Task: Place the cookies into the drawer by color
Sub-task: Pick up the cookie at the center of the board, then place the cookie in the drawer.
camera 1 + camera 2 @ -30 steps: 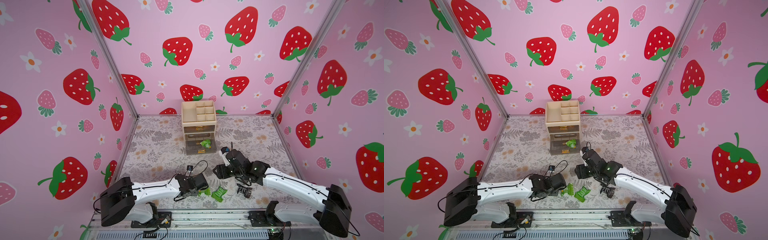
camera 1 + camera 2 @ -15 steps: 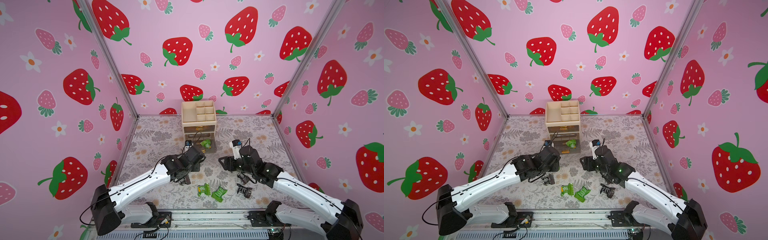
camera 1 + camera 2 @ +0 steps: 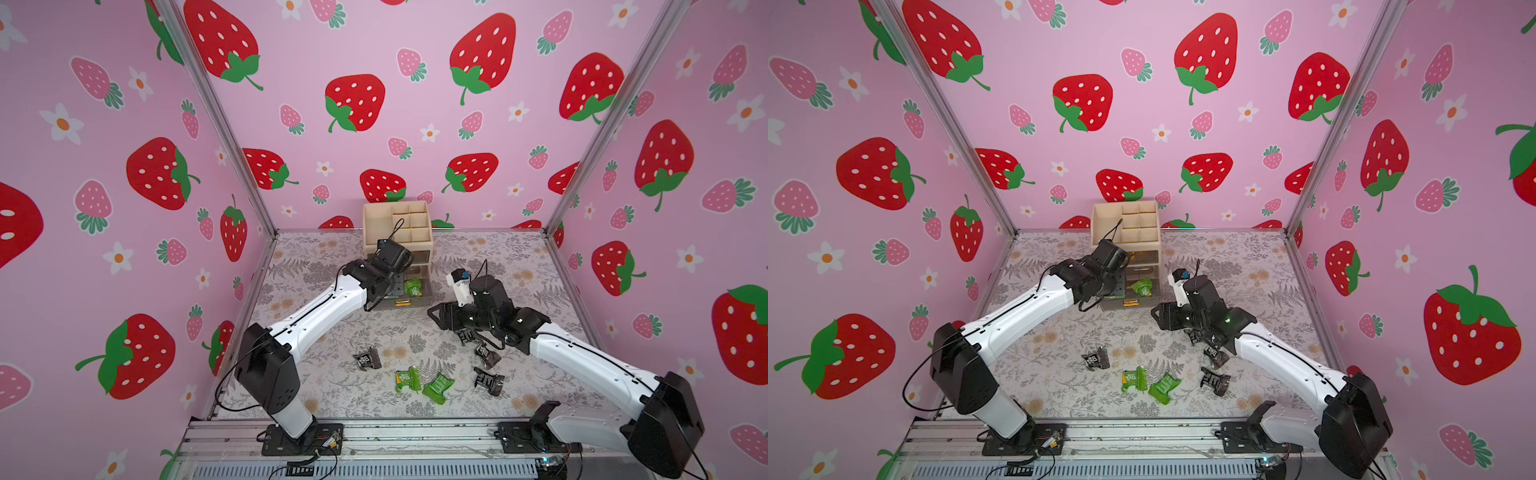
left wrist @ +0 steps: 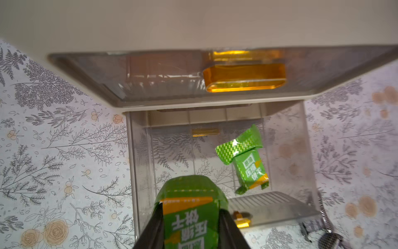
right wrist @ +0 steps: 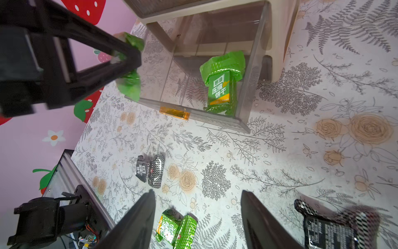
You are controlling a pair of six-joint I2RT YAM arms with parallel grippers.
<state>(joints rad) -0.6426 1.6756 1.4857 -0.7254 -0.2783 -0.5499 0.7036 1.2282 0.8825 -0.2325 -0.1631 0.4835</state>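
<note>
One green cookie (image 4: 190, 194) is pinched by the part-closed left gripper (image 4: 191, 210) above the front-left corner of the open drawer (image 4: 310, 155), so carry it inward past the wall before letting go.

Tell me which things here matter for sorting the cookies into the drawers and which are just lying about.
Part of the job:
- drawer unit
- open bottom drawer
- green cookie in the left end effector
- green cookie in that drawer
- two loose green cookies
- four loose black cookies

Just there:
- floral mat
- strawberry walls
- front rail
</note>
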